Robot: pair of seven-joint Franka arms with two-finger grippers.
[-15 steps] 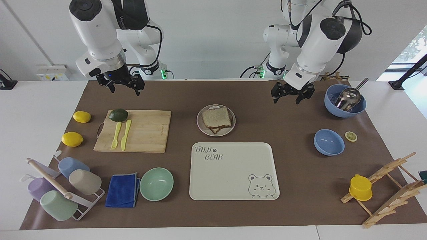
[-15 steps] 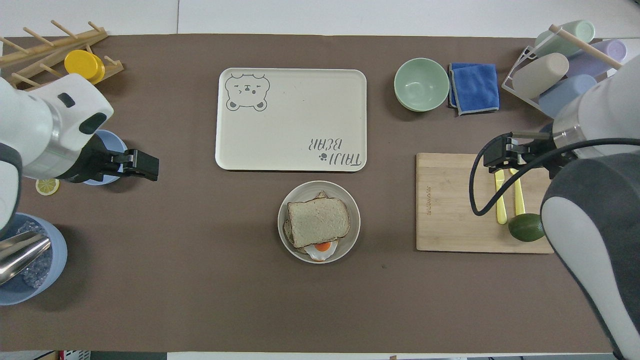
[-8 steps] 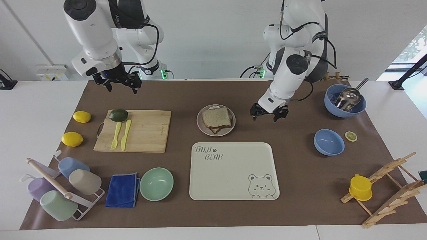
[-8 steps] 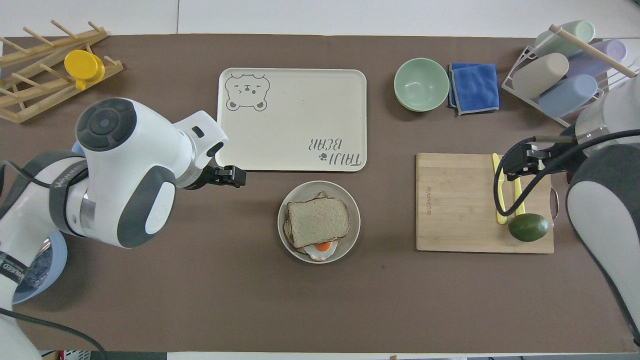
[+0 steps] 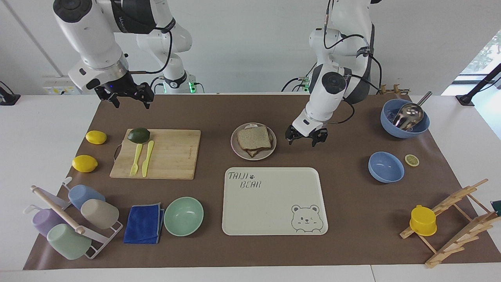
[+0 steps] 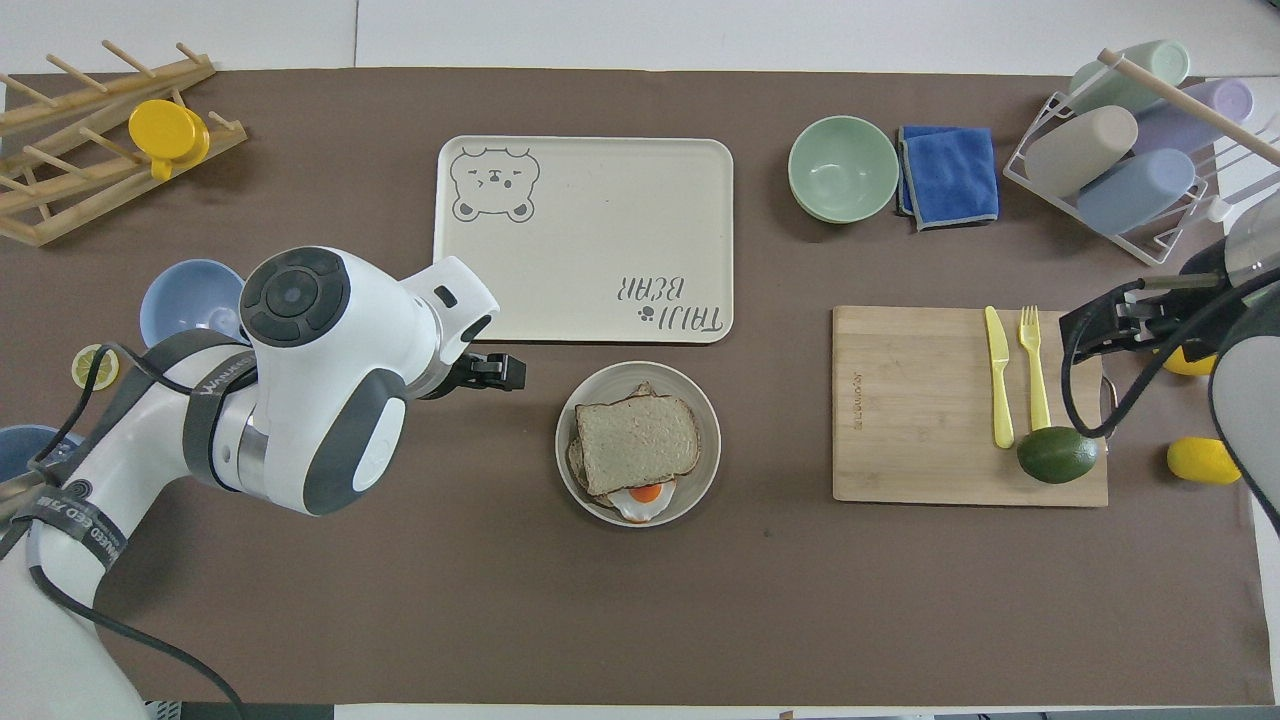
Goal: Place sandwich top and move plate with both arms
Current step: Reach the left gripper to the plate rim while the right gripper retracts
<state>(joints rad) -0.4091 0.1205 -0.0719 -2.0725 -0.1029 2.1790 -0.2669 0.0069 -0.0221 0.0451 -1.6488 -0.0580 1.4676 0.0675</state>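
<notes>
sandwich top (image 6: 636, 442) on plate (image 6: 700, 405); left pincer (image 6: 503, 371) beside plate, empty.

left gripper (image 5: 301, 139): the black two-finger gripper has come down from beside the small blue bowl to hang just beside the small round beige-grey plate (image 5: 271, 152), jaws apart
right gripper (image 5: 126, 95): has drawn up and outward, off the bamboo cutting board (image 5: 172, 154) toward the table's end

Left claw (image 5: 301, 138) hung low, fingers apart, empty, wrist angled downward; right claw (image 5: 128, 96) raised, fingers apart, empty, forearm sloping down.
</notes>
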